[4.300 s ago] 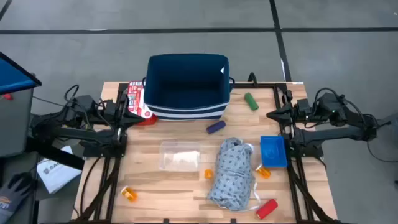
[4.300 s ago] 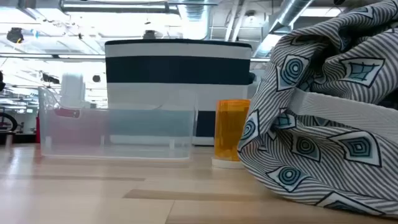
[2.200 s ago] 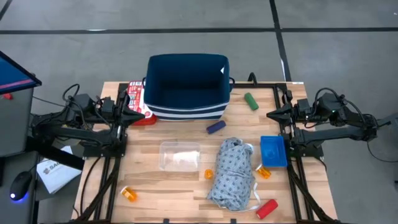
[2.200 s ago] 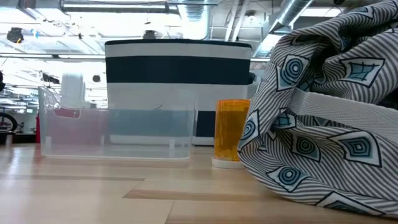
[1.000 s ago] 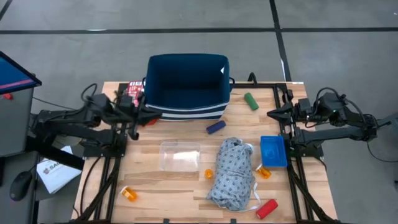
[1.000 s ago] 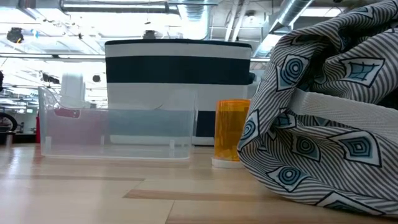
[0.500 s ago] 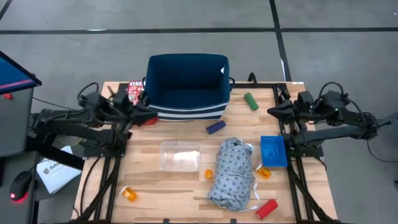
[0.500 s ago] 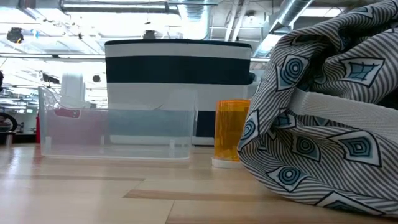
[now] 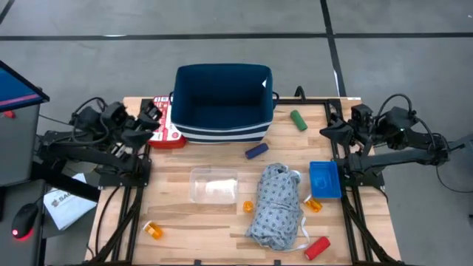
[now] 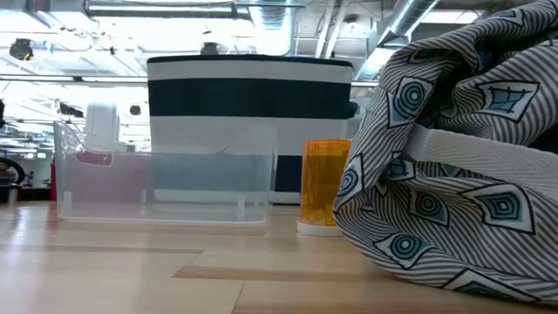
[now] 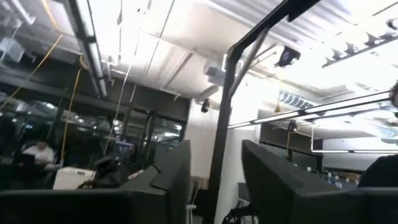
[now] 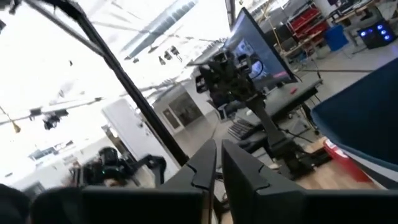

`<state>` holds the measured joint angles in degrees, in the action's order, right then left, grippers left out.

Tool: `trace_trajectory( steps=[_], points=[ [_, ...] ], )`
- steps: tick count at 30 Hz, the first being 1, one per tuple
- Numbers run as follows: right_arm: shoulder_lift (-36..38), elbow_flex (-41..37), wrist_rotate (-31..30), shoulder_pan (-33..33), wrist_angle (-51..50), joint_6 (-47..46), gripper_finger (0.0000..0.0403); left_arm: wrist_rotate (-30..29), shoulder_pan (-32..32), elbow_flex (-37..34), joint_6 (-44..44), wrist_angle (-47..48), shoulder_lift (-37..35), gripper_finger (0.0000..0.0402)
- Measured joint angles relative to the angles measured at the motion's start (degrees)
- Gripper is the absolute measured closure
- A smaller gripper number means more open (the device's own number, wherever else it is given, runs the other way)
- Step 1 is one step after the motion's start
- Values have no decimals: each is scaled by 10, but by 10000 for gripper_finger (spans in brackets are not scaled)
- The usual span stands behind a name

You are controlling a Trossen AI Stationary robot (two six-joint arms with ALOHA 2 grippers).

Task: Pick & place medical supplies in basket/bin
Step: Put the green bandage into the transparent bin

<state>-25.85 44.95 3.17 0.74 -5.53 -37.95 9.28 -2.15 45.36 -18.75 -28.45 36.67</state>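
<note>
Navy cloth basket (image 9: 222,100) stands empty; nothing is packed yet. Soft dotted garment (image 9: 277,205) lies in front of it, with a purple cylinder (image 9: 256,151) between them. Left gripper (image 9: 151,117), fingers apart, rises beside the basket's left wall. Right gripper (image 9: 330,132), fingers nearly together, waits off to the basket's right. Next, one must reach down and grab something.
</note>
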Motion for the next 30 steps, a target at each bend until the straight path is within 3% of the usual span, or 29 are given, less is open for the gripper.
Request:
trace_trajectory(
  steps=[7, 11, 15, 18, 23, 27, 30],
  points=[
    [-4, 0, -23, 0, -8, 3, 305, 16, -29, 33, 93, 1, 2, 201],
    [-20, 2, -50, -1, -18, 16, 255, 12, -34, 70, 169, 1, 10, 195],
    [-50, 43, -98, -1, -105, 36, 208, 11, -35, 118, 232, 45, 22, 196],
    [-94, 110, -133, -1, -209, 52, 187, -23, -35, 160, 290, 133, 33, 195],
    [-221, 274, -208, -2, -468, 56, 180, -177, -35, 225, 372, 277, 49, 177],
    [-336, 382, -241, -36, -689, 52, 179, -241, -35, 250, 393, 304, 55, 162],
    [-390, 419, -242, -82, -764, 41, 179, -263, -35, 257, 396, 305, 55, 152]
  ],
)
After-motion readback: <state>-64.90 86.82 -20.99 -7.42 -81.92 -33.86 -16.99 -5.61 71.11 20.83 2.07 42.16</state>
